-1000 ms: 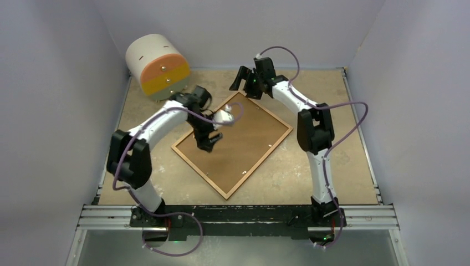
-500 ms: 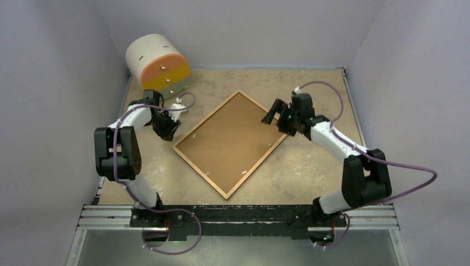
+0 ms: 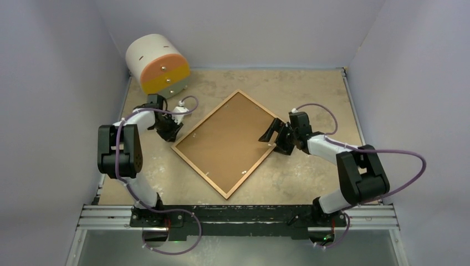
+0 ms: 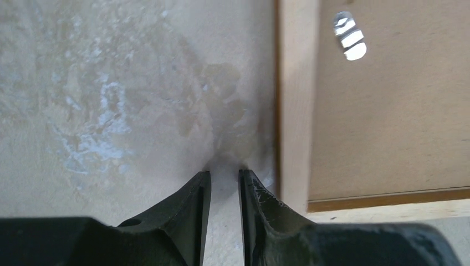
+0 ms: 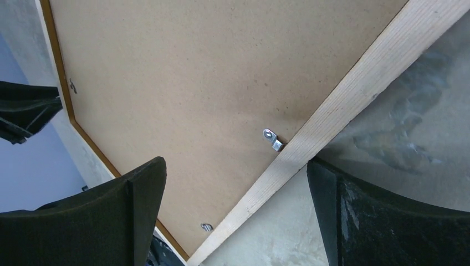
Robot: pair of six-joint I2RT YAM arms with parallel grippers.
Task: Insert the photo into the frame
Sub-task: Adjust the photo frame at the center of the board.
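The frame [image 3: 205,118] lies face down on the table, turned like a diamond, with the brown backing board [image 3: 230,141] set in it. The photo is not in view. My left gripper [image 3: 173,134] is on the table just outside the frame's left corner. In the left wrist view it [image 4: 224,174] is nearly shut with nothing between the fingers, beside the pale wooden rail [image 4: 296,111]. My right gripper [image 3: 271,138] is open and empty, low over the frame's right edge. In the right wrist view it [image 5: 235,163] straddles the rail [image 5: 343,105] near a metal clip [image 5: 273,139].
A white cylinder with an orange and yellow drawer face [image 3: 158,65] stands at the back left, close behind my left arm. Pale walls close in the table on three sides. More small metal clips [image 4: 349,36] hold the backing board.
My left gripper has left the middle of the backing board and gone to the frame's left corner. My right gripper has come from the far back down to the frame's right edge.
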